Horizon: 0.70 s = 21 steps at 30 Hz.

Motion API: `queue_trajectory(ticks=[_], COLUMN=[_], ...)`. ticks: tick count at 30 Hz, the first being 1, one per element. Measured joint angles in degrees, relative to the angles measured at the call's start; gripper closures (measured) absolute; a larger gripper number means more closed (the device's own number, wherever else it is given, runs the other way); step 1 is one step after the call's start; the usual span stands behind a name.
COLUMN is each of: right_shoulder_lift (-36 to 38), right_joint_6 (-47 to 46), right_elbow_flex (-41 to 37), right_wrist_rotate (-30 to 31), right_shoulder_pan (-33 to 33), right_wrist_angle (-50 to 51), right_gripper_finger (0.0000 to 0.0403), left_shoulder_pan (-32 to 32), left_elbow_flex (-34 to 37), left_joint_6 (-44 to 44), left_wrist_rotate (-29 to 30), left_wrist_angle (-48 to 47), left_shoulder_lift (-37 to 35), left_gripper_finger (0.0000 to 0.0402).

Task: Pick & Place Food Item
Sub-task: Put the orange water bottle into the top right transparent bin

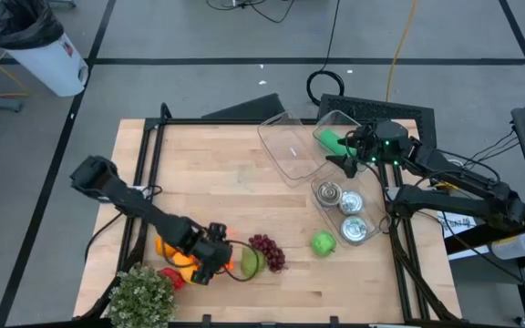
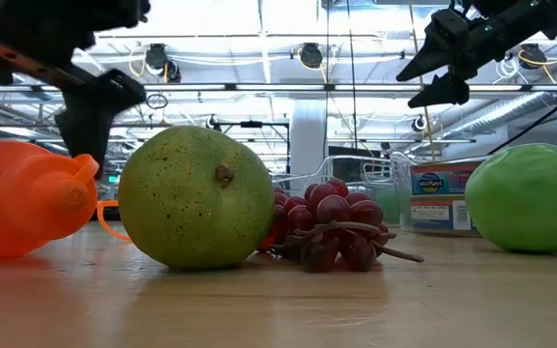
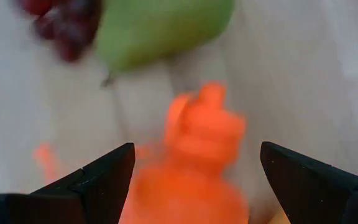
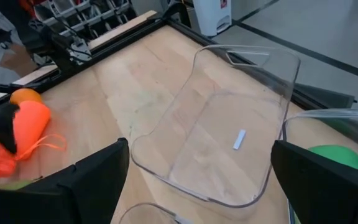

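Bench [image 1: 244, 182]: wooden top in a dark frame; carries all items listed below.
Left pincer [image 1: 210, 266]: at the 7 o'clock part of the bench, low over the fruit group; fingers [image 3: 98, 180] stand wide, one on each side of the orange item, gripping nothing.
Orange item [image 3: 194, 155]: orange plastic food piece lying on the bench between the left fingers; contact with them cannot be told. In the low view it sits just beside the pear.
Pear [image 1: 249, 262]: green, speckled, on the bench near 6 o'clock, between the orange item and the grapes.
Grapes [image 1: 267, 251]: dark red bunch, touching the pear on its 3 o'clock side.
Apple [image 1: 324, 243]: green, at 5 o'clock, apart from the grapes, just beside the cans.
Cans [image 1: 340, 200]: three tins, seen from above, in a clear tray at 3 to 4 o'clock.
Right pincer [image 1: 352, 150]: at 2 o'clock, raised above the clear containers; fingers wide, holding nothing.
Clear tub [image 4: 219, 130]: empty transparent container at 1 o'clock, directly ahead of the right pincer.
Second tub [image 1: 335, 137]: clear, beside the first, with a green item [image 4: 331, 157] inside.
Plant [image 1: 142, 296]: leafy green bunch at the 7 o'clock corner.
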<state>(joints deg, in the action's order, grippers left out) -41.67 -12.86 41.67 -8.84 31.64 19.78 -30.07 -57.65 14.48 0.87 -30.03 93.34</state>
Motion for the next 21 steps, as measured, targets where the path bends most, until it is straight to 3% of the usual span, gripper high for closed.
queue_trajectory(ticks=[5, 9, 17, 21], right_shoulder_lift=[-0.04, -0.04, -0.04, -0.04], right_joint_6=[0.12, 0.41, 0.45, 0.45], right_elbow_flex=[0.0, 0.0, 0.0, 0.0], right_wrist_rotate=[0.0, 0.01, 0.0, 0.0], right_shoulder_pan=[0.0, 0.0, 0.0, 0.0], right_wrist_angle=[-1.26, -1.26, -1.13, -1.11], right_gripper_finger=[0.003, 0.003, 0.003, 0.003], left_shoulder_pan=[0.91, 2.18, 3.1, 3.75], left_elbow_flex=[-0.09, -0.11, -0.09, -0.11], left_joint_6=[-3.61, -5.88, -6.45, -8.32], left_wrist_rotate=[-2.8, -2.72, -2.13, 1.13], left_wrist_angle=[7.57, 6.42, 0.12, 1.74], left_shoulder_lift=[4.81, 5.16, 5.07, 5.09], left_gripper_finger=[0.0051, 0.006, 0.0206, 0.0223])
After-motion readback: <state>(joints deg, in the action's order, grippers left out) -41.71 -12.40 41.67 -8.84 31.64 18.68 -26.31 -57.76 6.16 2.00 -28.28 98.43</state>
